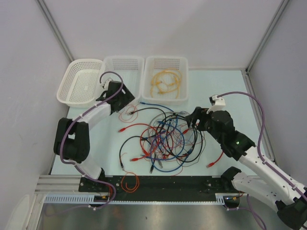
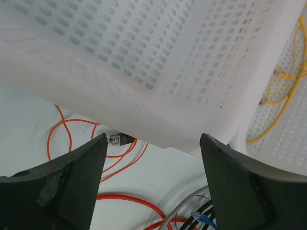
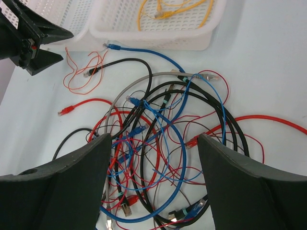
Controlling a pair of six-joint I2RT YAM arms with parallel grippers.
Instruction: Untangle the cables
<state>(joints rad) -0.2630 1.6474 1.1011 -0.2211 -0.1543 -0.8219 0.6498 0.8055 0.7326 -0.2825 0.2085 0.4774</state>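
Note:
A tangle of red, blue, black and grey cables (image 1: 165, 139) lies mid-table; it also fills the right wrist view (image 3: 158, 129). My right gripper (image 1: 193, 119) is open and empty above the tangle's right side, jaws wide apart (image 3: 152, 184). My left gripper (image 1: 128, 104) is open and empty, low beside the front wall of the middle white basket (image 2: 158, 72), jaws apart (image 2: 151, 184). Under it lie a thin orange wire (image 2: 67, 139) and a black plug end (image 2: 117, 139). Yellow cables (image 1: 165, 81) lie in the right basket (image 1: 166, 59).
Three white baskets stand along the back: the left basket (image 1: 67, 91) and the middle one (image 1: 123, 59) hold no cables I can see. An orange cable loop (image 1: 129, 182) lies at the near edge by the arm bases. A red cable (image 1: 216, 160) trails right of the tangle.

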